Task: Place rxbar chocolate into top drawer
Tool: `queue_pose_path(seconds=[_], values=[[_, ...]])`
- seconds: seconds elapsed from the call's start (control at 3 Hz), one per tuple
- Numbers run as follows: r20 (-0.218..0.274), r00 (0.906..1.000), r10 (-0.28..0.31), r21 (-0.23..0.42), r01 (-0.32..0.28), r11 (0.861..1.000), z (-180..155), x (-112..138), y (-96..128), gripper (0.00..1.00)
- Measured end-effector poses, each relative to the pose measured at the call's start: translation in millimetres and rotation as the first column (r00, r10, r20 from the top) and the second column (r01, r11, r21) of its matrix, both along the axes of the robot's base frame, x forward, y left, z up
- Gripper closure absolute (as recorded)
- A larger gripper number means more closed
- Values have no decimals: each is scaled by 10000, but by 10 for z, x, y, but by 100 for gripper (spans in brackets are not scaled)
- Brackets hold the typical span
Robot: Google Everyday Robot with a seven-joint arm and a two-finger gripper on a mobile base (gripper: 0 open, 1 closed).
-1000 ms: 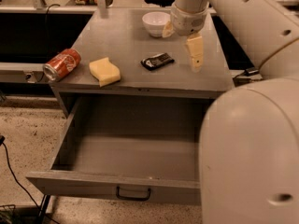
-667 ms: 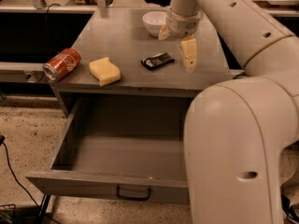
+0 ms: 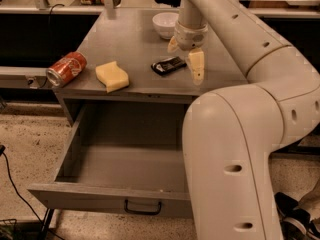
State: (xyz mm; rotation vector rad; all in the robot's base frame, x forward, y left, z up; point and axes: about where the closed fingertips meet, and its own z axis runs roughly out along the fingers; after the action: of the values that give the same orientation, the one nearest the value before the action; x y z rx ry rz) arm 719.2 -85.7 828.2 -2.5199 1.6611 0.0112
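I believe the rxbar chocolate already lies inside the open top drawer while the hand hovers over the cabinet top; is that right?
Not quite: the camera view shows the rxbar chocolate lying on the cabinet top, close by the hand. The top drawer is open, as you say.

Colours logged from the camera view. I saw the rxbar chocolate (image 3: 169, 65) as black with pale silver markings. The top drawer (image 3: 100, 196) was plain grey inside and out, and its handle (image 3: 142, 207) black. The cabinet top (image 3: 125, 39) matched it in grey. The soda can (image 3: 66, 69) was red with white lettering, the sponge (image 3: 112, 76) pale yellow and the bowl (image 3: 165, 25) white. The gripper (image 3: 184, 56) hung just above the bar, its cream-yellow fingers (image 3: 196, 66) spread, on an off-white arm (image 3: 235, 149). The floor (image 3: 30, 144) was beige with dark speckles.
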Motion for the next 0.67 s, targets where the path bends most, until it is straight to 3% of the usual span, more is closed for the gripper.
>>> queue_pose_path(seconds=[0.33, 0.67], values=[[-251, 9996, 132, -284, -140, 9995, -116, -12, 57, 0], [-485, 9980, 399, -468, -422, 9980, -158, -91, 132, 15]])
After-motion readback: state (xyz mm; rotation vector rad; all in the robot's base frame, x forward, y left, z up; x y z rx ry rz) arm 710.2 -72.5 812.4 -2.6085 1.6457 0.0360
